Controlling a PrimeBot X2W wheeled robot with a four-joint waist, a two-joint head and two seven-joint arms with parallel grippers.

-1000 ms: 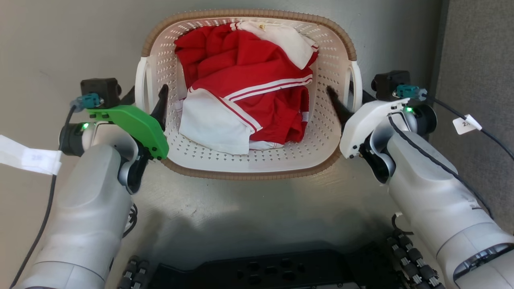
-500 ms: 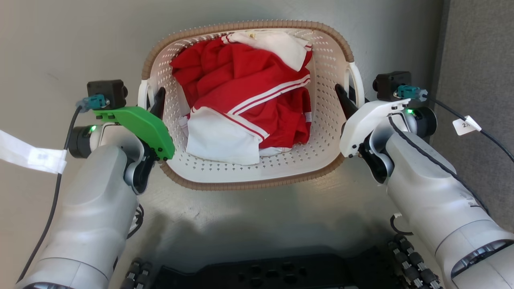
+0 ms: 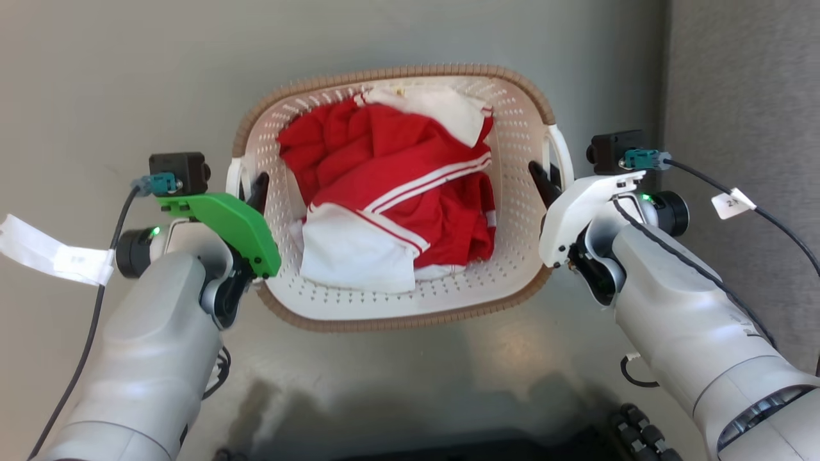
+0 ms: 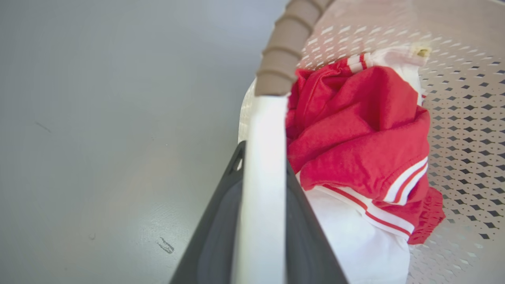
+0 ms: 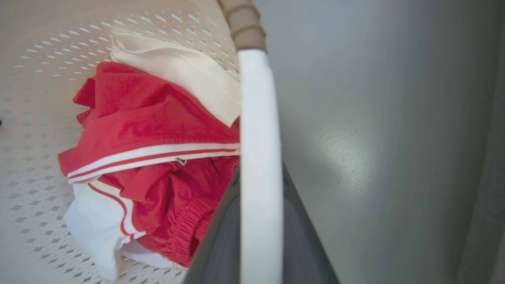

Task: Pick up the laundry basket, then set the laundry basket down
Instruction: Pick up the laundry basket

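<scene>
Cable tag (image 3: 732,202) reads "2" (rest unclear).

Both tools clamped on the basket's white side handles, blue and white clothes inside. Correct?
Not quite. The clothes are red and white, not blue and white; the head view shows it. The rest holds: the left tool clamps the left handle and the right tool clamps the right handle of the basket.
</scene>
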